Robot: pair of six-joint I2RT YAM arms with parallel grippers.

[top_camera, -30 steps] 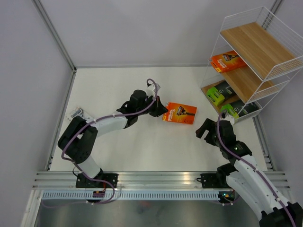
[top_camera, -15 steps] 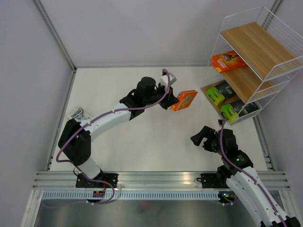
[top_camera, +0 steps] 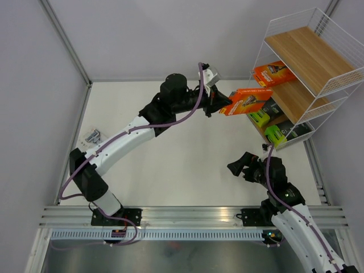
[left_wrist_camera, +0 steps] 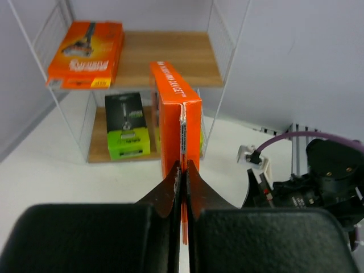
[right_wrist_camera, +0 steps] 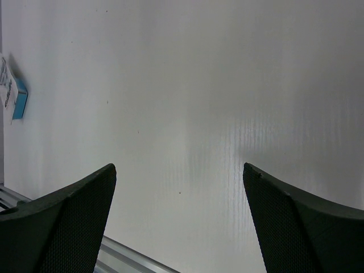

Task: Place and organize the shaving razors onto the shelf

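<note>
Orange pack (top_camera: 246, 100) — pinched by left claw (left_wrist_camera: 182, 170), midair

top external: high behind both arms, looking down on the whole desk (top_camera: 170, 170) and shelf (top_camera: 301, 54).
left wrist: close behind the left hand (left_wrist_camera: 183, 166), facing that same shelf.
right wrist: between the right hand (right_wrist_camera: 177, 170) fingers, close above the desk.

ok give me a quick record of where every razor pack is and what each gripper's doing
left gripper: shut on orange pack, held up near the shelf
right gripper: open, empty, over the table
middle board: second orange pack
bottom board: two black and green packs
left edge of table: white and blue pack
</note>
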